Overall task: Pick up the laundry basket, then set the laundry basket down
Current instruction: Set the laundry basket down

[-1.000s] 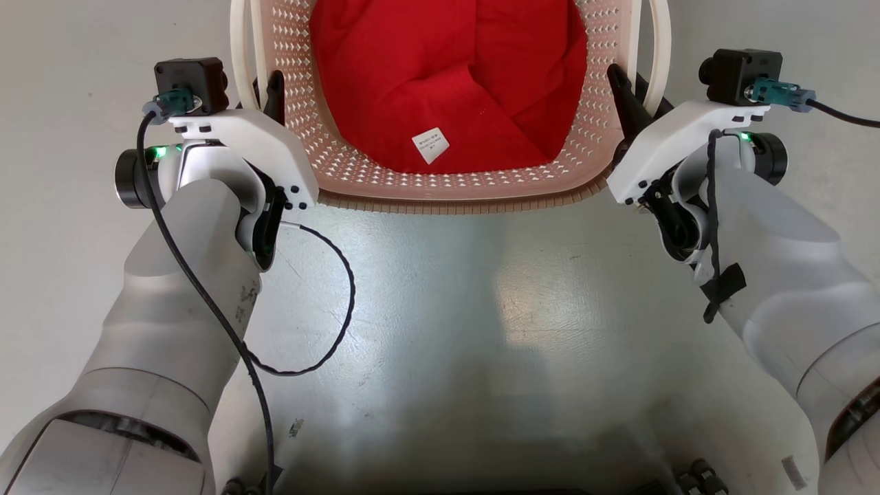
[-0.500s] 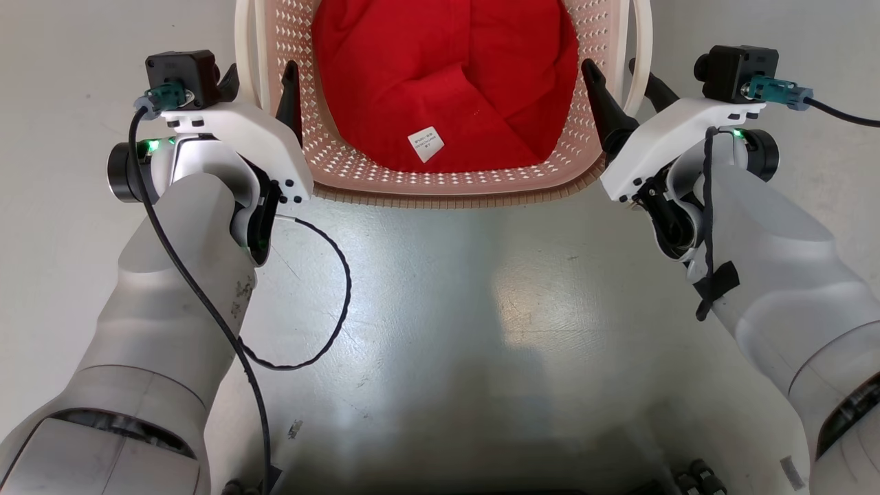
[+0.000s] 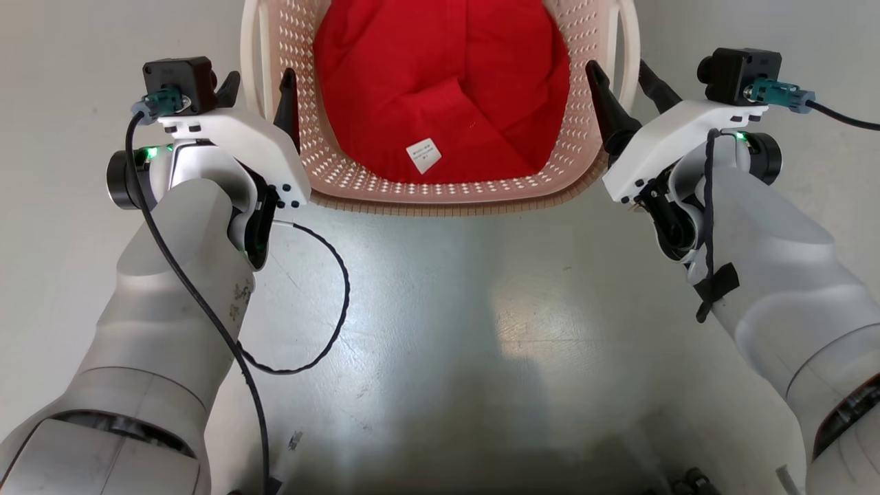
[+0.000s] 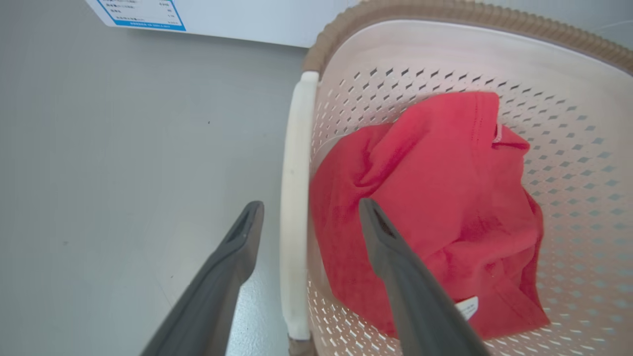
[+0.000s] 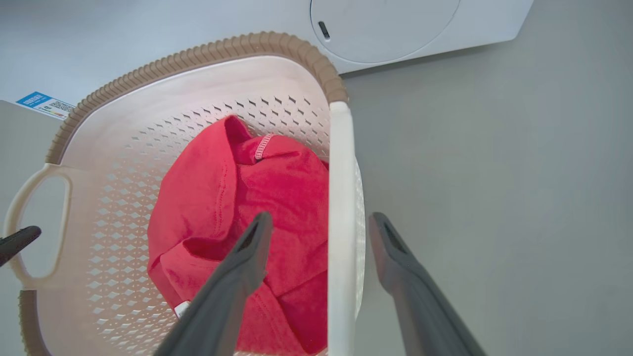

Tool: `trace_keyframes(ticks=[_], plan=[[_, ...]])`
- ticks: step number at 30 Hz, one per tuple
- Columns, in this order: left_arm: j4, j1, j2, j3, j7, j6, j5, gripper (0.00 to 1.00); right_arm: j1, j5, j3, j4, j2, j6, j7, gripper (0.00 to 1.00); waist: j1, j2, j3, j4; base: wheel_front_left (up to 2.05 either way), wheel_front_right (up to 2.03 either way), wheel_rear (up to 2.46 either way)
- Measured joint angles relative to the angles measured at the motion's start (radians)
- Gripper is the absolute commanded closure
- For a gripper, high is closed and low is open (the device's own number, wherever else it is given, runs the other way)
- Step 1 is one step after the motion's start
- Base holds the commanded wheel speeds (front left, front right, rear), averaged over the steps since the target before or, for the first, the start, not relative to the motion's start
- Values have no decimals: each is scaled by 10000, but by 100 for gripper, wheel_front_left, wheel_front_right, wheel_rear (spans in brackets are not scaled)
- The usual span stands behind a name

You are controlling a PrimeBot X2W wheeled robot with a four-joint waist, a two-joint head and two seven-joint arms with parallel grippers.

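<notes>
Laundry basket (image 3: 440,201) on grey floor (image 3: 440,323)

The cream-white perforated plastic laundry basket (image 3: 344,165) looks smooth with a faint sheen, and its brown rim (image 3: 440,205) is ribbed like weave. Inside the basket lies a soft, matt red cloth (image 3: 440,89). Under the basket, the grey floor (image 3: 440,309) is smooth and glossy, reflecting light.
</notes>
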Motion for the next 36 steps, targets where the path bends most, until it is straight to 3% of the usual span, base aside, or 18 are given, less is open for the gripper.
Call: trace_keyframes(ticks=[18, 36], plan=[[-514, 1259, 86, 435, 0, -259, 205, 0, 1055, -497, -673, -196, -121, 0, 0, 0, 0, 0, -1646, -191, 0, 0, 0], [-3007, 3858, 58, 1486, 0, -339, 1296, 0, 3523, -3124, -3670, -2084, -535, 0, -2, 0, 0, 0, -4007, -243, 0, 0, 0]])
